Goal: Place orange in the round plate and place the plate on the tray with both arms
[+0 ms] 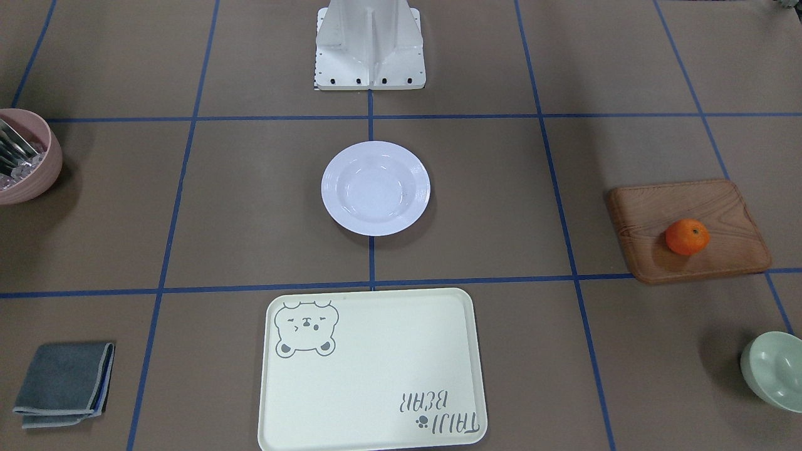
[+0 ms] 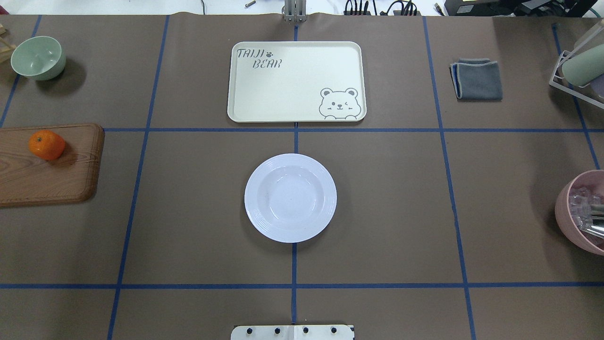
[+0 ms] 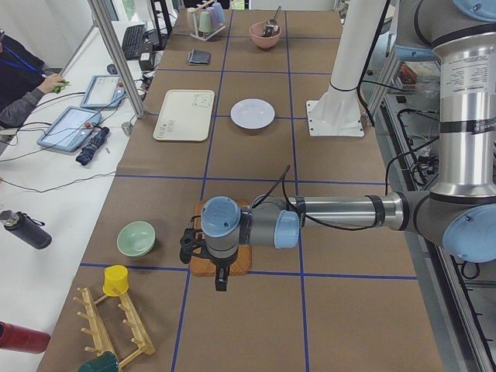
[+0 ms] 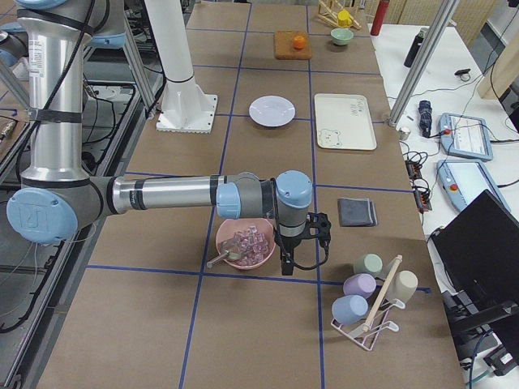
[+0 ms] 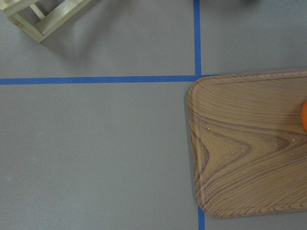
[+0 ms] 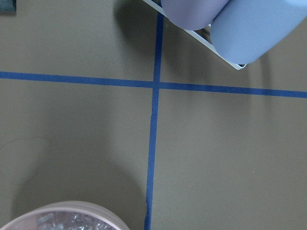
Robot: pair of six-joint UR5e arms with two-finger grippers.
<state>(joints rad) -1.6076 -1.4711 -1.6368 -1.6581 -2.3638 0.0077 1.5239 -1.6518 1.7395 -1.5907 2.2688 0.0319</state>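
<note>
The orange (image 1: 687,237) (image 2: 46,145) lies on a brown wooden board (image 1: 689,207) at the table's left end. The white round plate (image 1: 376,188) (image 2: 290,197) sits empty at the table's middle. Beyond it lies the cream tray (image 1: 376,369) (image 2: 292,85), also empty. My left gripper (image 3: 186,246) hangs over the board's outer edge, and the left wrist view catches only a sliver of orange (image 5: 304,115). My right gripper (image 4: 319,228) hovers beside the pink bowl (image 4: 245,241). Both grippers show only in the side views, so I cannot tell whether they are open or shut.
A pale green bowl (image 2: 37,56) stands at the far left and a folded grey cloth (image 2: 476,78) lies right of the tray. A cup rack (image 4: 369,292) and a wooden rack (image 3: 108,333) stand at the table's ends. A person (image 3: 23,85) sits at the operators' side.
</note>
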